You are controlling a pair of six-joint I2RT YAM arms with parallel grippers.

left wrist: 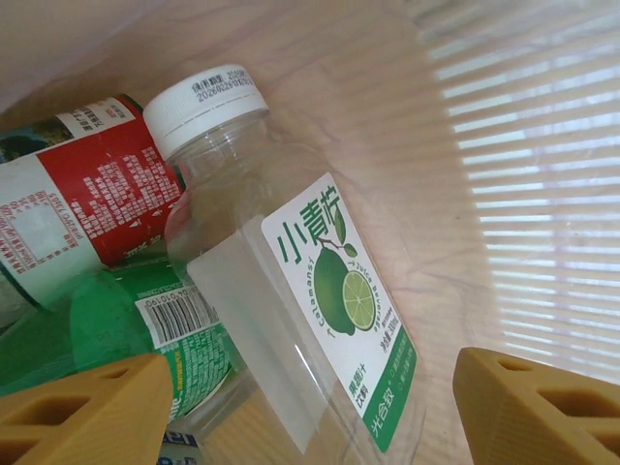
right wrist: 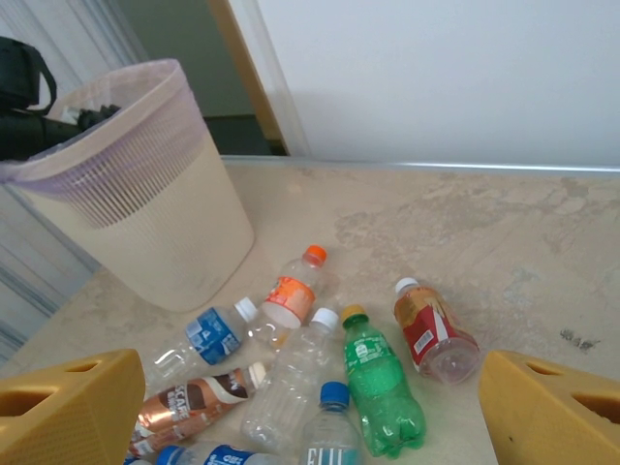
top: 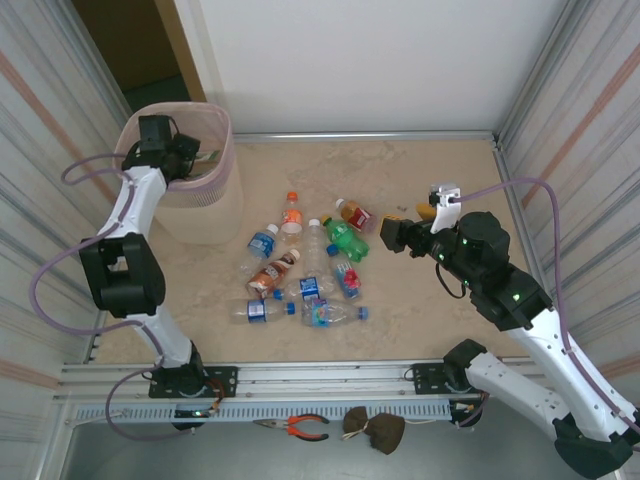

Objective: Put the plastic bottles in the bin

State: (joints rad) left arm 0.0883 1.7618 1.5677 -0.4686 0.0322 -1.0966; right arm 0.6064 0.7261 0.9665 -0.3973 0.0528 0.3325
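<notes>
The plastic bottles [top: 272, 273] are only partly dealt with. My left wrist view shows at least three inside the bin [top: 215, 195]: a clear lime-labelled bottle [left wrist: 320, 281] with a white cap, lying against a red-labelled bottle [left wrist: 97, 194] and a green bottle [left wrist: 87, 329]. My left gripper [left wrist: 310, 387] hangs over the bin's mouth with its fingers spread. Nothing looks pinched between them, though the lime-labelled bottle sits so close under the camera that I can't be fully sure it lies free. About ten bottles lie clustered on the table [top: 450, 170], just beyond my right gripper [right wrist: 310, 387], which hovers wide open and empty. I judge the job well under half done, with that whole cluster left to move.
</notes>
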